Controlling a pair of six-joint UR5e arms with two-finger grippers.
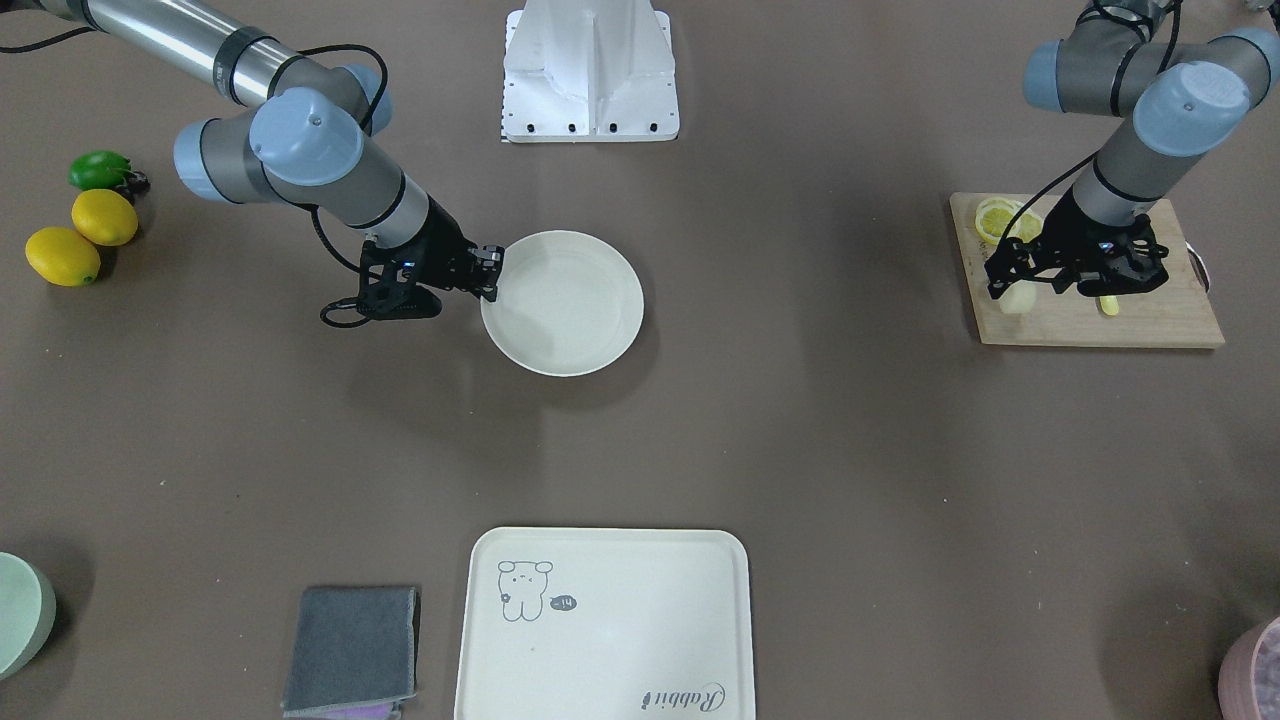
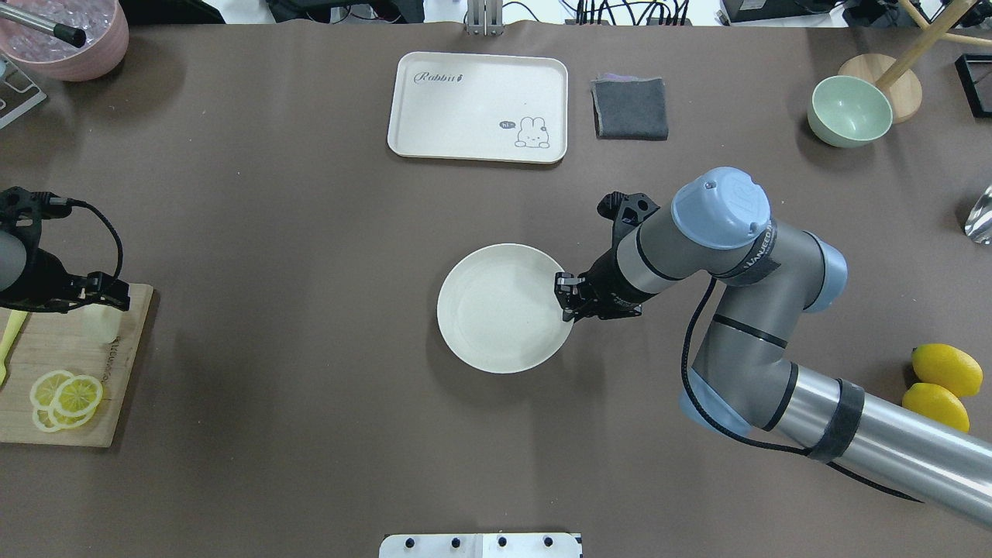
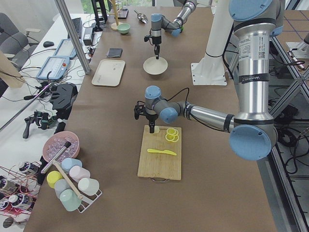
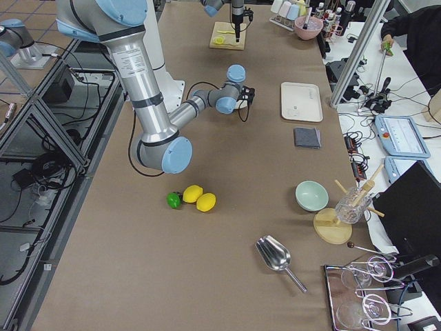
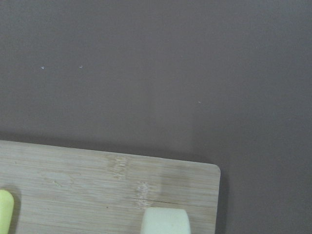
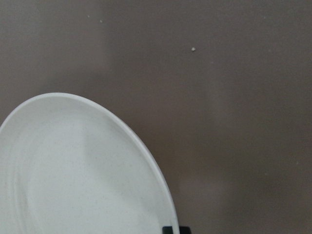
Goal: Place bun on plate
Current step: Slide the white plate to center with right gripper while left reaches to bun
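One bun (image 1: 1017, 300) on wooden board (image 1: 1150, 325).

The bun (image 2: 101, 322) is being shown in pale cream, the plate (image 2: 496, 318) in plain cream-white, the bench (image 2: 271, 232) in brown, the board (image 2: 116, 387) in light wood grain, the tray (image 2: 465, 108) in cream with a line-drawn rabbit

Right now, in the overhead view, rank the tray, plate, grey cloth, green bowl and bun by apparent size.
1. tray
2. plate
3. grey cloth and green bowl: too alike to rank
4. bun
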